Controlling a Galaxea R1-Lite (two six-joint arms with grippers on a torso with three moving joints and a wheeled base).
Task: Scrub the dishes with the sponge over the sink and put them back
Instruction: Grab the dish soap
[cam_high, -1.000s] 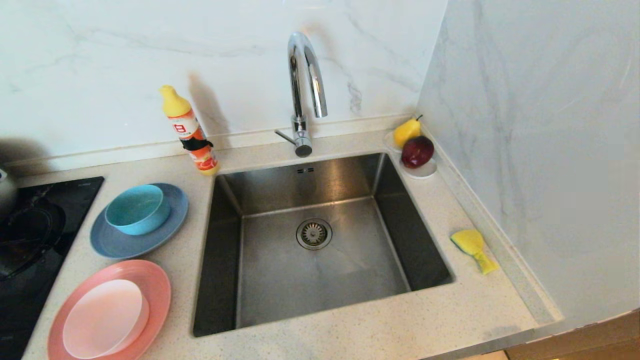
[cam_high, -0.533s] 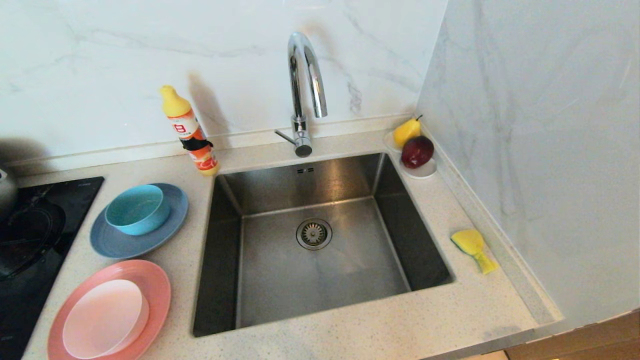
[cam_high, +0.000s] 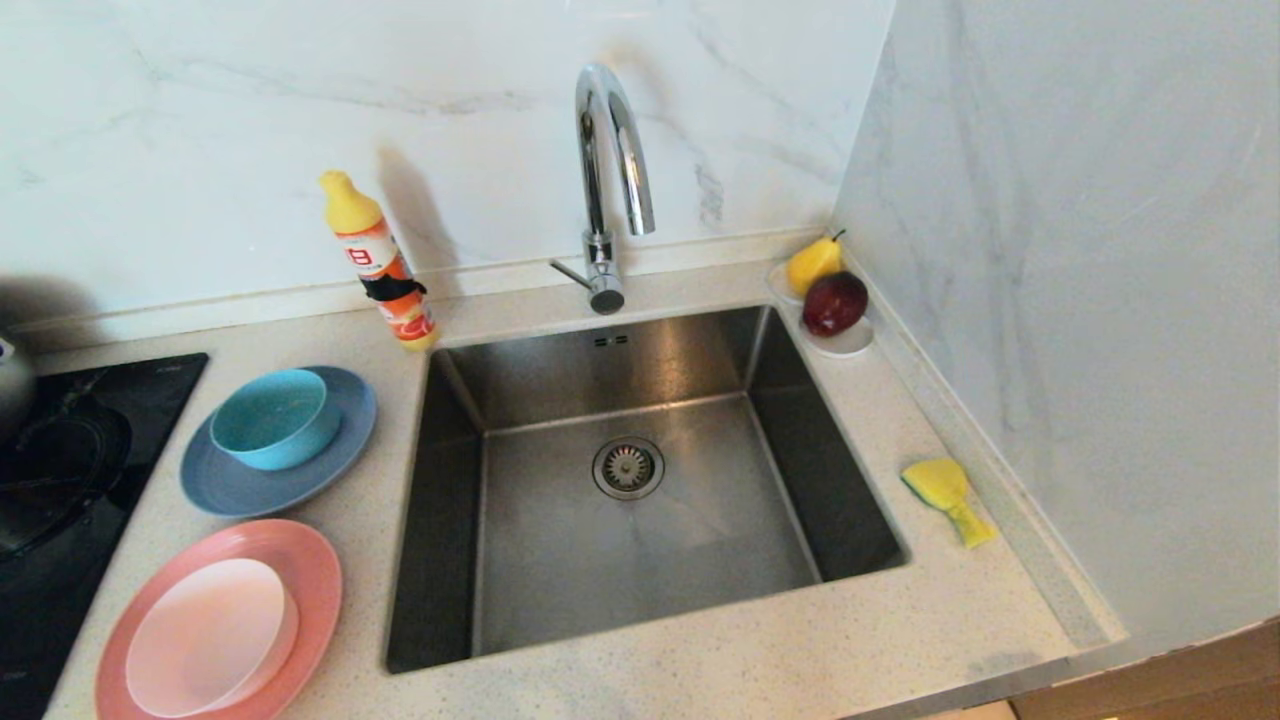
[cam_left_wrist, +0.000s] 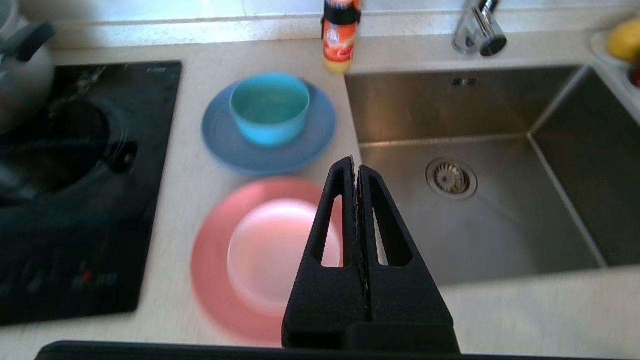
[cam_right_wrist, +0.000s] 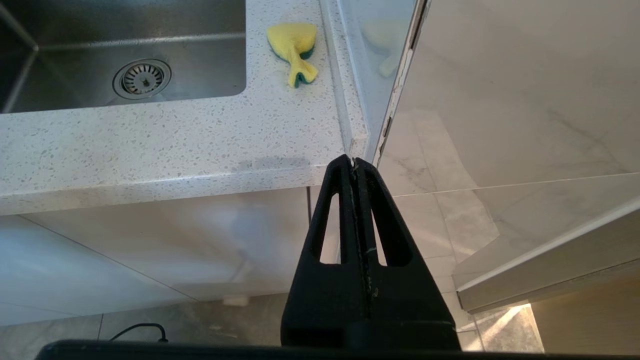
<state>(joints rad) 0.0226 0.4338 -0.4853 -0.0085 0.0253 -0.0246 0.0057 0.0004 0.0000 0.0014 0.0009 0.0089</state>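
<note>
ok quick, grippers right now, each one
left gripper: shut, empty, above the counter edge by the pink plate.
right gripper: shut, empty, off the counter's corner, short of the sponge.

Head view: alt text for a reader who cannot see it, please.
An empty steel sink sits under a chrome tap. Left lie a teal bowl on a grey-blue plate and a pink-white bowl on a salmon plate; right, a yellow sponge.
</note>
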